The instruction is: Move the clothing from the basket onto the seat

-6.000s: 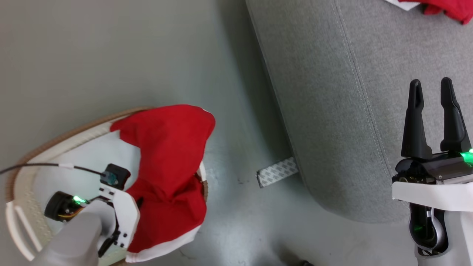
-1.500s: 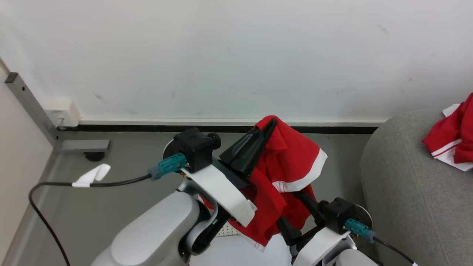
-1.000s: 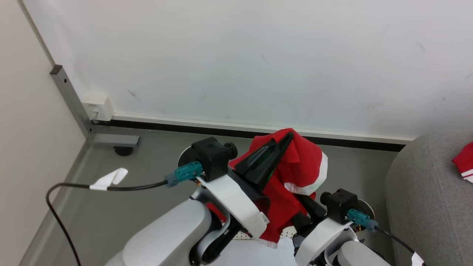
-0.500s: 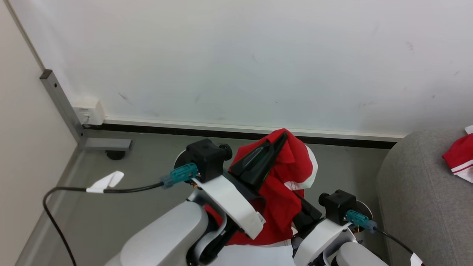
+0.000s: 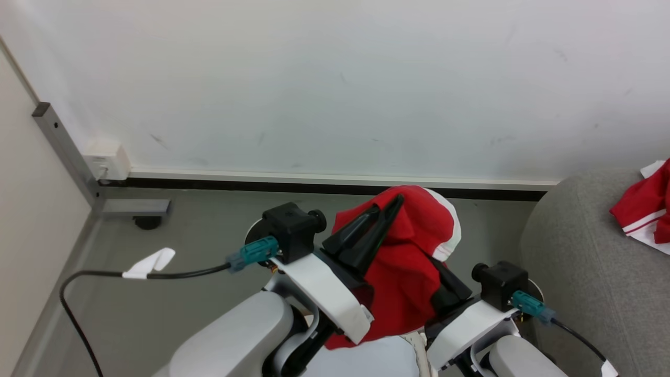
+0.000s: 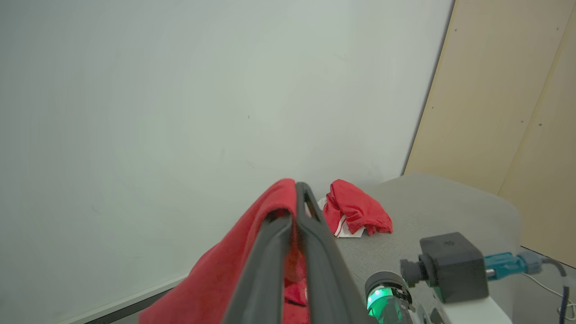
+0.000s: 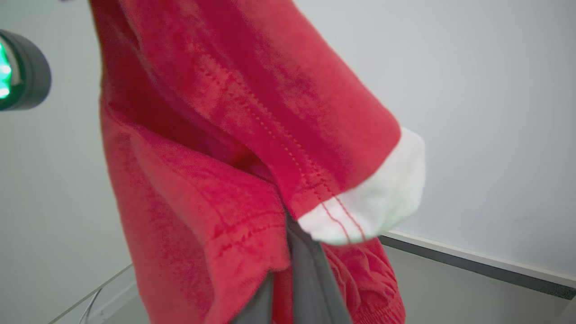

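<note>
Head view: wall (image 5: 335, 78) behind clothing (image 5: 408, 251), black cable (image 5: 188, 272) left, seat (image 5: 576, 262) right.

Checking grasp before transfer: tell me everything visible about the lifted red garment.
Bright red soft fabric garment with a white cuff panel and thin stitched lines, bunched, hanging in the air. The left tool is shut on its top fold; the right tool is shut on fabric lower down. The rest drapes loose.
</note>
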